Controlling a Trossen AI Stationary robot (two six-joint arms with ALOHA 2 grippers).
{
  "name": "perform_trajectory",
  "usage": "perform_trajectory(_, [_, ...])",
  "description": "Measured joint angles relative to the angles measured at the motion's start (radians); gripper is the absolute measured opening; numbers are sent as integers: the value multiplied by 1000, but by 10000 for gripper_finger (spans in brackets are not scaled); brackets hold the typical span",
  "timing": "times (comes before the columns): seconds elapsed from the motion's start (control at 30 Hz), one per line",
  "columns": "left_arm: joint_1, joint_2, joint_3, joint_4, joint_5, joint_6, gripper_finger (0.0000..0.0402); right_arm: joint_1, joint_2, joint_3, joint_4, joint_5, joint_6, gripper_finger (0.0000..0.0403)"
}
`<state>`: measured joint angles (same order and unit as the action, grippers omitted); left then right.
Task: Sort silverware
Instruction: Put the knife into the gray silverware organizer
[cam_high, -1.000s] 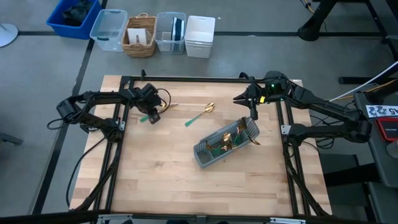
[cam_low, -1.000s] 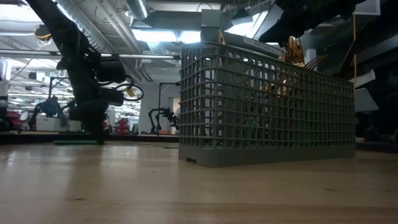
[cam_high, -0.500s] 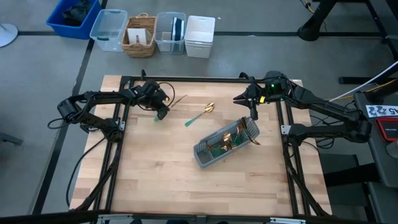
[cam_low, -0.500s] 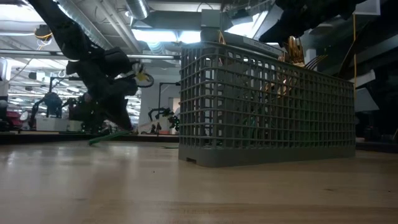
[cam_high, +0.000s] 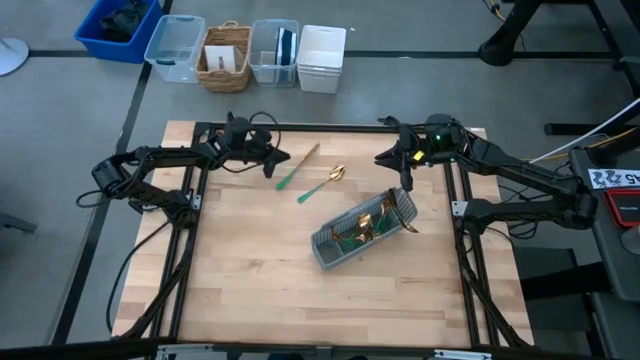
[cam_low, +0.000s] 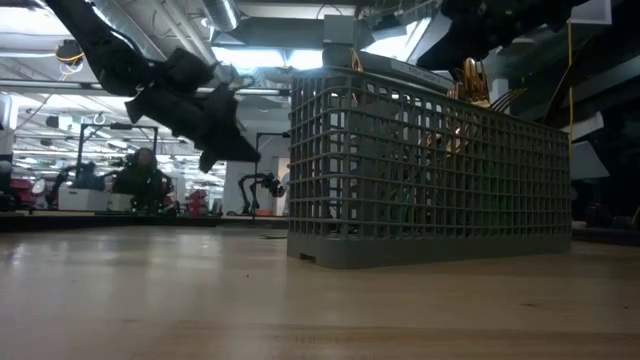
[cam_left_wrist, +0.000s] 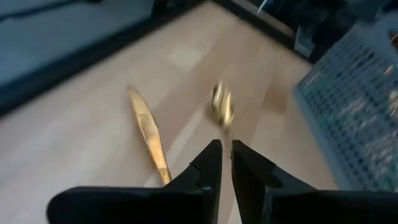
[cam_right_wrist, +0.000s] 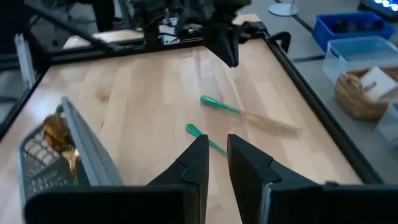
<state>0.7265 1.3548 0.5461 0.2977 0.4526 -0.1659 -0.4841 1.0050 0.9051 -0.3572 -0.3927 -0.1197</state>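
Left gripper (cam_high: 272, 158) nearly closed, empty, just beside knife (cam_high: 297, 165); right gripper (cam_high: 403, 170) narrowly apart, empty, above caddy (cam_high: 364, 229); caddy's contents indistinct

Honestly can't read a single word, label or number anywhere here, not on the bins, the caddy or the arms.

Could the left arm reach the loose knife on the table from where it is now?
Probably yes: the left gripper hangs just beside the knife, fingers nearly shut and empty, with bare table around it.
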Motion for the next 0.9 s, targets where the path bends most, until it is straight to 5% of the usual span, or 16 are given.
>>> perform_trajectory(0.3, [-9,0,0,60,-13,39,26,0,0,0,4,65,66,62])
perform_trajectory(0.67, [-177,56,1,131,-277,225,74,0,73,0,83,86,63,62])
perform_trajectory(0.9, [-209,161,15,156,-397,159,123,0,134,0,86,86,63,62])
